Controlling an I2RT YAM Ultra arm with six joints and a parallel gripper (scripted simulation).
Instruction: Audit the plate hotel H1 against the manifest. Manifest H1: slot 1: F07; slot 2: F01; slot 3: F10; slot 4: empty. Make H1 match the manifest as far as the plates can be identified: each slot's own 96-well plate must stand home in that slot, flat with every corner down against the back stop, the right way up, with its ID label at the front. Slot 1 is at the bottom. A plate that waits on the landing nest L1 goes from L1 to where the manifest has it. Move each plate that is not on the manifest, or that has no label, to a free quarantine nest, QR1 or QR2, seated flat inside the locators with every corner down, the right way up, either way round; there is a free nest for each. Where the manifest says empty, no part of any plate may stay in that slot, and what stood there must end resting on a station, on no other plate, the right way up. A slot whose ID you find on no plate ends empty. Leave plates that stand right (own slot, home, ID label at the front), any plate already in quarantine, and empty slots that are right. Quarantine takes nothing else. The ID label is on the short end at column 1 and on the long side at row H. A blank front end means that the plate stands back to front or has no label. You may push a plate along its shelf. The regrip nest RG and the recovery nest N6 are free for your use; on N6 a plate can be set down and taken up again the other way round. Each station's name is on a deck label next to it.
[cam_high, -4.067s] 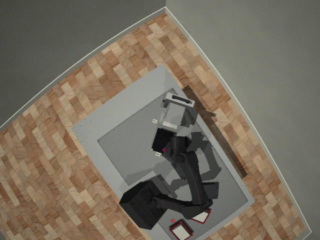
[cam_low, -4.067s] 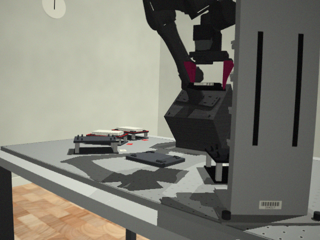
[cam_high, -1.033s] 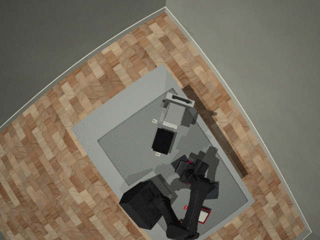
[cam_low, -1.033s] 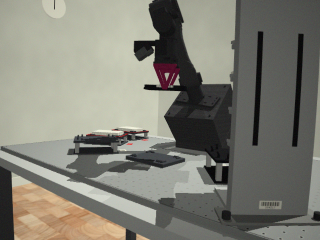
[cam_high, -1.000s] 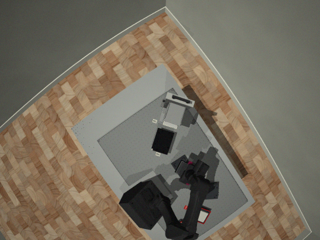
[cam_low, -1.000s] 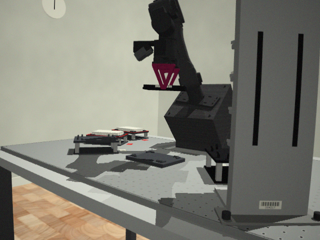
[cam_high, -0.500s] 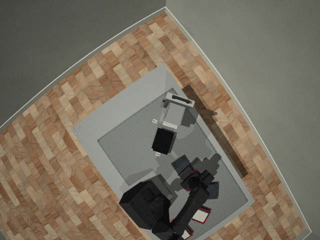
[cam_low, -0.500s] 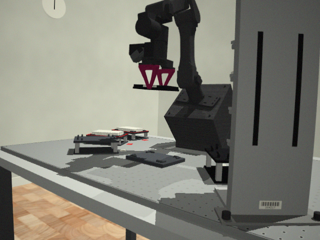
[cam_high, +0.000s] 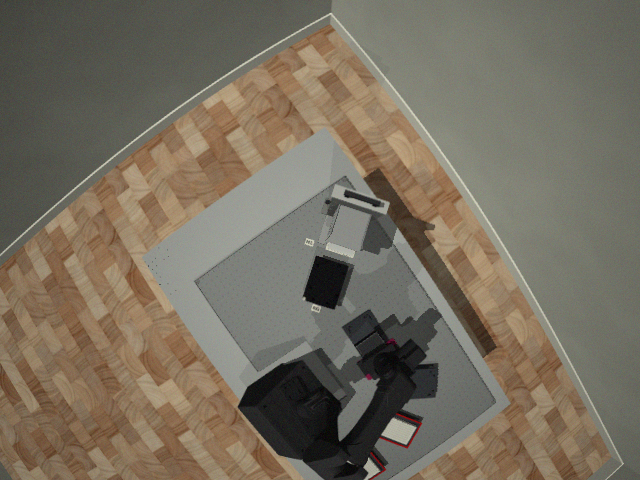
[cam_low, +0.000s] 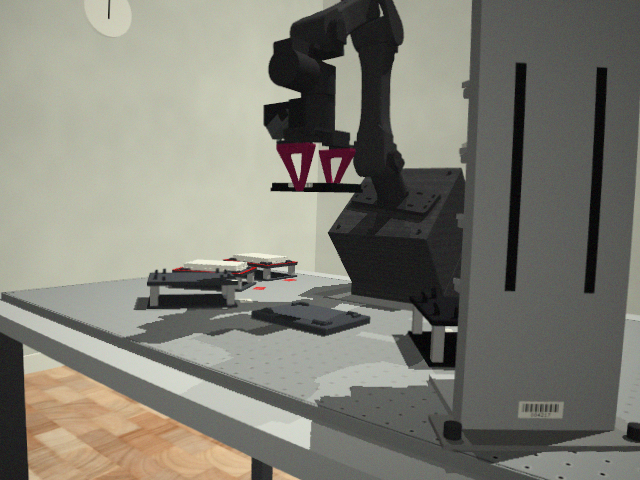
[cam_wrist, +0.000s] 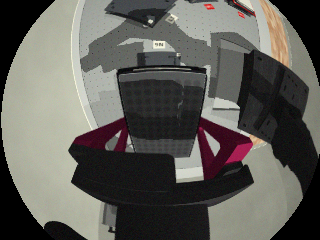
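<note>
My gripper hangs high above the deck with its magenta fingers pointing down. It is shut on a dark flat 96-well plate, gripped across its width and held level. No label shows on it. The grey plate hotel H1 stands at the far end of the deck; the side view shows only its back, so its slots are hidden. From above, a pale plate edge shows at its front. Two white plates sit in the red-rimmed quarantine nests.
A raised black nest stands beside the quarantine nests. A low dark nest lies mid-deck. A black nest lies in front of the hotel. A large dark block stands close behind the gripper.
</note>
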